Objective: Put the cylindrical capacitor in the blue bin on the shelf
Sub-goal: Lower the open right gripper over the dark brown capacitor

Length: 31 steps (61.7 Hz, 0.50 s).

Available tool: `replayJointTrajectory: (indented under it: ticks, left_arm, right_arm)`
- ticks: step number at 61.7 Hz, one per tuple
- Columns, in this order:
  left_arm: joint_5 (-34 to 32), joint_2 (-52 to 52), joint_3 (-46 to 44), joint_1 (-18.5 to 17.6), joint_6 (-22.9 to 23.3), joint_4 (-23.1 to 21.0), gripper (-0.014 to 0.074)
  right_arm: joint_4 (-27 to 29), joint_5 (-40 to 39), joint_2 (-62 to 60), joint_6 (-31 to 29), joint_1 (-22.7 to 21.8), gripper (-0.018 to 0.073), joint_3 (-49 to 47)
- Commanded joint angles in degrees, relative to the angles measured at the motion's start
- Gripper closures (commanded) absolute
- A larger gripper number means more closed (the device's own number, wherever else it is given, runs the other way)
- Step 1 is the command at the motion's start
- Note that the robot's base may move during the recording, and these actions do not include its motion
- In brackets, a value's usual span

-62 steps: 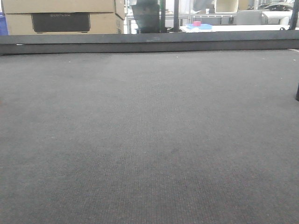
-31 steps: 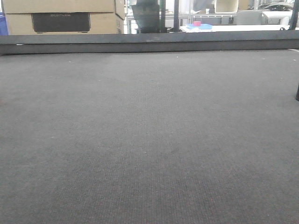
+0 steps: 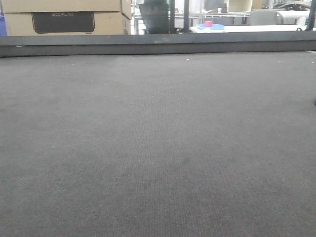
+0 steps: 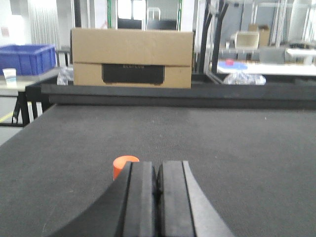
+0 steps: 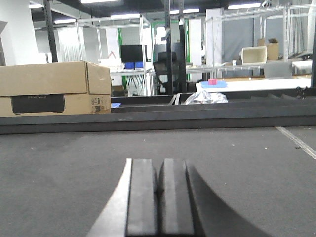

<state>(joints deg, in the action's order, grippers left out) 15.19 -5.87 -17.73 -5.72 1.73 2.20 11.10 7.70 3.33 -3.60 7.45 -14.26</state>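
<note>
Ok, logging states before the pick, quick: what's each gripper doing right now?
Left gripper: closed, holding nothing.
Right gripper: closed, holding nothing.

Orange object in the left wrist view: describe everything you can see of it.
The orange object shows a flat, round top face and a strip of orange side wall below it, so it looks like a short cylinder standing upright on the dark grey mat. Its surface looks plain and smooth, with no visible markings. Its lower right part is hidden behind the shut left gripper, just ahead and to the left of the fingertips. Whether the two touch cannot be told.
</note>
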Motion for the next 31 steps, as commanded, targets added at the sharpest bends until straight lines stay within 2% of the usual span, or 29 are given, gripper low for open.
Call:
replayJointTrajectory:
  ticks: [1,16,31]
  left_arm:
    - [3.9,-5.3,-4.9,0.0,0.4,0.0,0.0707]
    - [12.5,-26.1,-19.3,0.0,0.4,0.0,0.0707]
    - [19.7,-43.9,-31.9,0.0,0.4,-0.2,0.0707]
  right_arm:
    - [0.3,2.1,4.2,-0.4,0.1,0.0727,-3.7]
    - [0.3,7.4,23.9,-0.4,0.1,0.0727,-13.8]
    - [0.1,20.4,45.9,-0.4,0.1,0.0727,-27.4]
